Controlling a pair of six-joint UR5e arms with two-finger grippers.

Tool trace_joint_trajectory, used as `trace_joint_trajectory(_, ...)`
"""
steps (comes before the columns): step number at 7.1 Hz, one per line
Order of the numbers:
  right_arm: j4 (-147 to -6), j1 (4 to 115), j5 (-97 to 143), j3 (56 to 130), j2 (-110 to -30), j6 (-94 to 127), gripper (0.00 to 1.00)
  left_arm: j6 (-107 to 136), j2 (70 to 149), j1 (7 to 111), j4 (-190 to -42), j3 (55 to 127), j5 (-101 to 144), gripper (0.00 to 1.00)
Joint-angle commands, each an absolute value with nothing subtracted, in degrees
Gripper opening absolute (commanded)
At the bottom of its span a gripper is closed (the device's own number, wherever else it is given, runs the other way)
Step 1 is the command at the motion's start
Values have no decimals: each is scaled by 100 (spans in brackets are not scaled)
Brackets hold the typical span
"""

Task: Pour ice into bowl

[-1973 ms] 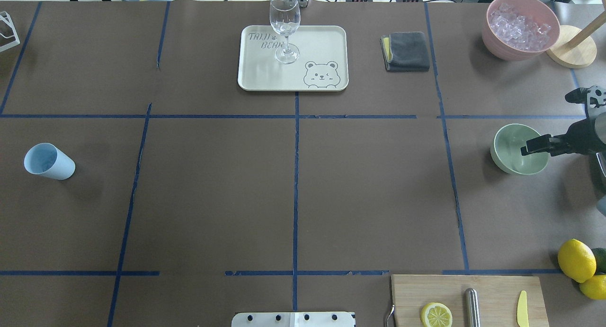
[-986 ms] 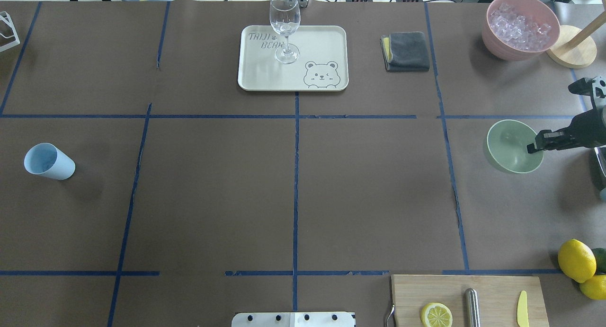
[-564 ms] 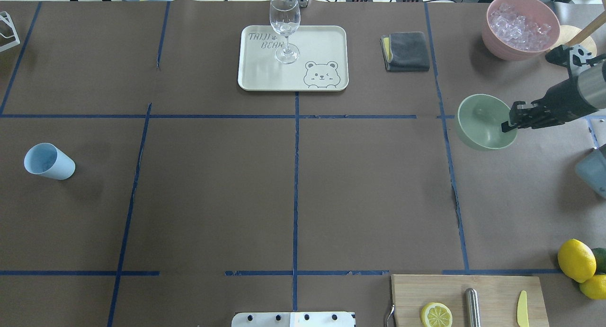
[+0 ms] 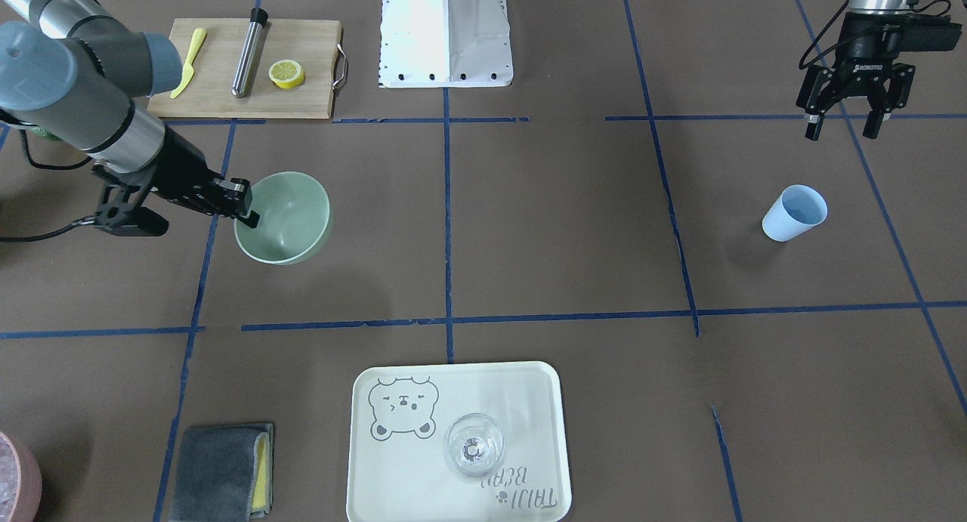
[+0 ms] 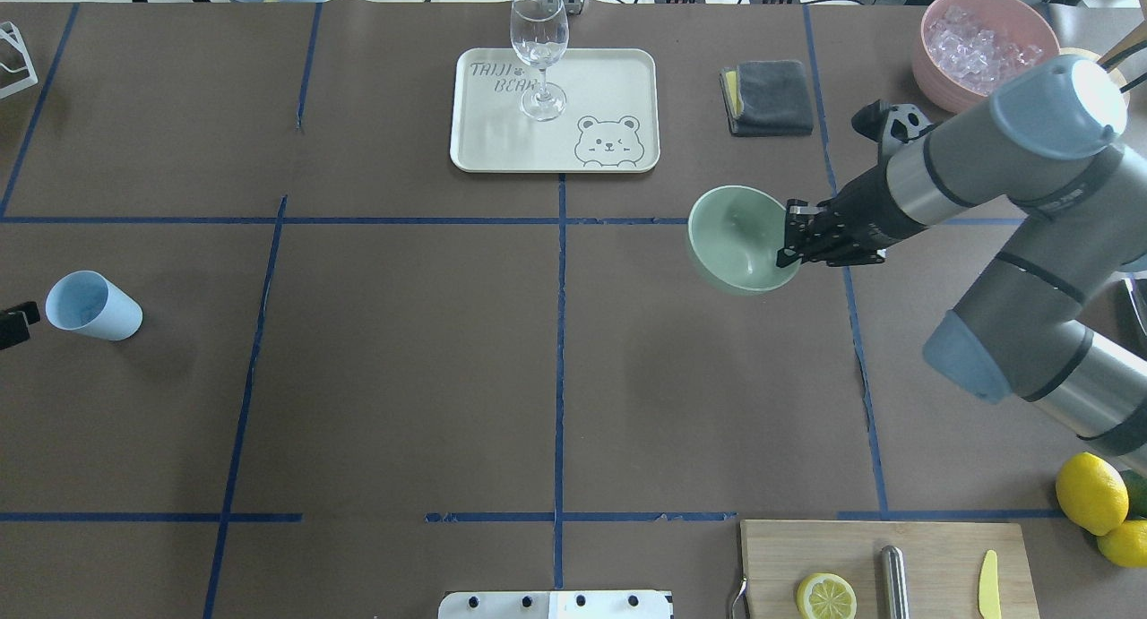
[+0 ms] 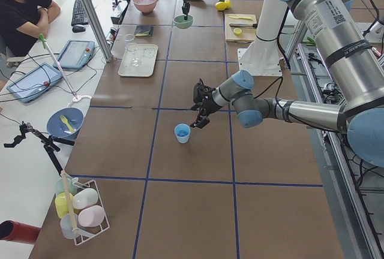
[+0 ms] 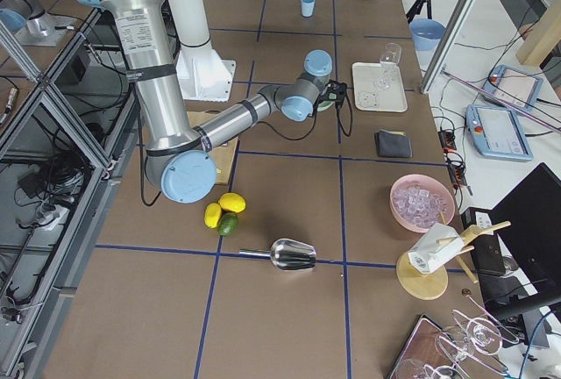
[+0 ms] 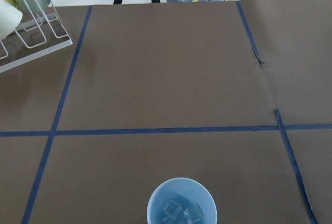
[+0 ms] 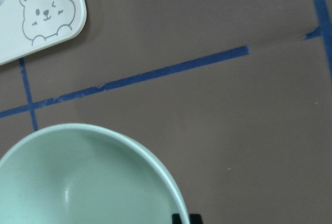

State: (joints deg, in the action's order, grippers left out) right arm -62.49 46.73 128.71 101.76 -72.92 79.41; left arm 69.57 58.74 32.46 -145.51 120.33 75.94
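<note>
The right arm reaches in from the table's edge with its elbow raised and its forearm sloping down toward the middle of the brown paper-covered table (image 5: 403,350). Its wrist points steeply down, and the right gripper (image 5: 790,245) is pinched tight on the rim of the round pale mint-green bowl (image 5: 737,236), one finger inside the wall and one outside. The bowl hangs from that grip, tipped a little, and seems raised off the paper. It sits over the blue tape line, between the cream bear-printed tray (image 5: 609,73) and the wooden cutting board (image 5: 932,556). The left arm slopes down from a raised elbow, well above the table, its wrist turned down. The left gripper (image 4: 844,123) has its two fingers spread wide, holding nothing, poised just beside the light blue plastic cup (image 4: 793,212). A few clear glassy ice cubes (image 8: 180,212) lie in the bottom of that cup.
</note>
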Motion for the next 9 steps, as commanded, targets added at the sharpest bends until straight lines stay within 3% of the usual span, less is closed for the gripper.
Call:
trace_joint_trajectory(1,-7140,4177,12420,10395,-6708,8244,0,8380,5854,1667,-14634,11482,6063,100)
trace_joint_trajectory(5,-8085,3306,11709,10538,-5890,8762,0,8534,6747,1292,-14616,10348,4572,99)
trace_joint_trajectory(9,-8253,3147,11558,10494,-5739,8771,0,8517,7267,1292,-14643,9635,3718,96)
